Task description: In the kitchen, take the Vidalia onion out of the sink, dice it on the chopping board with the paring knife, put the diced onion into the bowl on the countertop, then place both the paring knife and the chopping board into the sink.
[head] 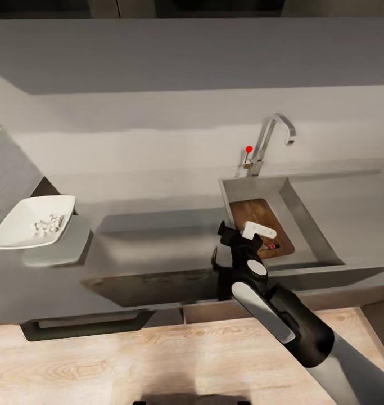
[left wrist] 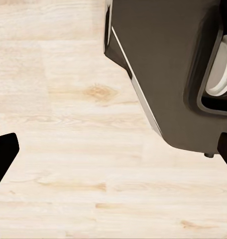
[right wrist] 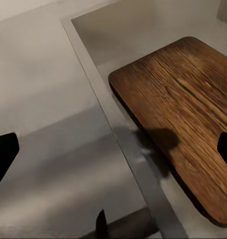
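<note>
Brown wooden chopping board (head: 263, 226) lies flat in the sink (head: 304, 208), stiff and likely heavyish, best gripped at its slotted end, while the right gripper (head: 236, 239) hovers above the near rim, fingers spread wide, holding nothing.

I see the chopping board (right wrist: 183, 114) as dark brown wood with a clear streaked grain and a matt face. The sink (head: 310, 216) looks like dull brushed metal, and its tap (head: 270, 140) is shinier chrome with a red knob. The bench (head: 152, 185) is smooth grey with a faint sheen. The bowl (head: 17, 225) looks glossy white. The floor (left wrist: 68, 149) is pale wood planking, matt. My right arm's casing (head: 296, 323) reads as glossy black and white plastic.
</note>
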Available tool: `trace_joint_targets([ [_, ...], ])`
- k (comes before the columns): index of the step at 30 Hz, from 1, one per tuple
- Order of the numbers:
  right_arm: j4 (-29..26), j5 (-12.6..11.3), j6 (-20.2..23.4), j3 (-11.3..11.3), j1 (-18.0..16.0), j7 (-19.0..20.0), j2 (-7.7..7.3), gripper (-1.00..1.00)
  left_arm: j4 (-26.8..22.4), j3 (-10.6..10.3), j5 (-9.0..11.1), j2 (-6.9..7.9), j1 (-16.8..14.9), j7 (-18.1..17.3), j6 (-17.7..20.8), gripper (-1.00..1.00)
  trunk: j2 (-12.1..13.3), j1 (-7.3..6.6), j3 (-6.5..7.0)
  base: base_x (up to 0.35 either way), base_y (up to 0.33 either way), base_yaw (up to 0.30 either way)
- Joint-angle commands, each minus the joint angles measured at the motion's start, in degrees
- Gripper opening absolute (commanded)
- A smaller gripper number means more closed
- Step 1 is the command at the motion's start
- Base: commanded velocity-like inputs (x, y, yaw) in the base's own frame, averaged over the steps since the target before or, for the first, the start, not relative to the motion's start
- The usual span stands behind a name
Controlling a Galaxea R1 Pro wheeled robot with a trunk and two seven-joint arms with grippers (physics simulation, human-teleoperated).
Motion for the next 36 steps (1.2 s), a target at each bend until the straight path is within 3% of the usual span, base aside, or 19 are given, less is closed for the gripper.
trace_joint_targets([
  [1,-0.12,-0.11,0.6,0.12,-0.08,-0.35,-0.03,1.0,-0.07,-0.29,0.61,0.06,0.03,-0.09,-0.1,1.0,-0.1,0.0,-0.08,-0.337,0.0,0.0],
  [20,-0.19,-0.11,0.57,0.2,-0.08,-0.25,0.02,1.0,-0.07,-0.29,0.61,0.06,0.02,-0.04,-0.1,1.0,-0.1,0.0,-0.08,-0.339,0.0,0.0],
  [29,-0.35,0.02,-0.05,1.49,0.04,1.51,-0.33,1.0,-0.07,-0.29,0.61,0.06,0.0,-0.03,-0.07,1.0,-0.1,0.0,-0.08,-0.339,0.0,0.0],
  [31,-0.36,0.08,-0.53,2.11,0.14,2.02,-1.1,1.0,-0.07,-0.29,0.61,0.06,0.02,-0.03,-0.04,1.0,-0.1,0.0,-0.08,-0.339,0.0,0.0],
  [33,-0.36,0.12,-2.13,4.15,0.17,2.71,-2.28,1.0,-0.09,-0.29,0.61,0.06,0.03,-0.03,-0.07,1.0,-0.1,0.0,-0.08,-0.335,0.0,0.0],
  [34,-0.36,0.13,-3.37,5.47,0.17,2.92,-3.29,1.0,-0.11,-0.29,0.61,0.06,0.02,-0.03,-0.08,1.0,-0.1,0.0,-0.08,-0.291,0.0,0.0],
  [35,-0.36,0.14,-6.1,7.98,0.19,3.13,-5.28,1.0,-0.23,-0.29,0.56,0.08,0.03,-0.03,-0.09,1.0,-0.1,0.0,-0.08,-0.16,0.0,0.0],
  [36,-0.34,0.14,-7.22,9.15,0.19,3.15,-6.0,1.0,-0.4,-0.29,0.54,0.11,0.02,-0.03,-0.1,1.0,-0.1,0.0,-0.08,-0.102,0.0,0.0],
])
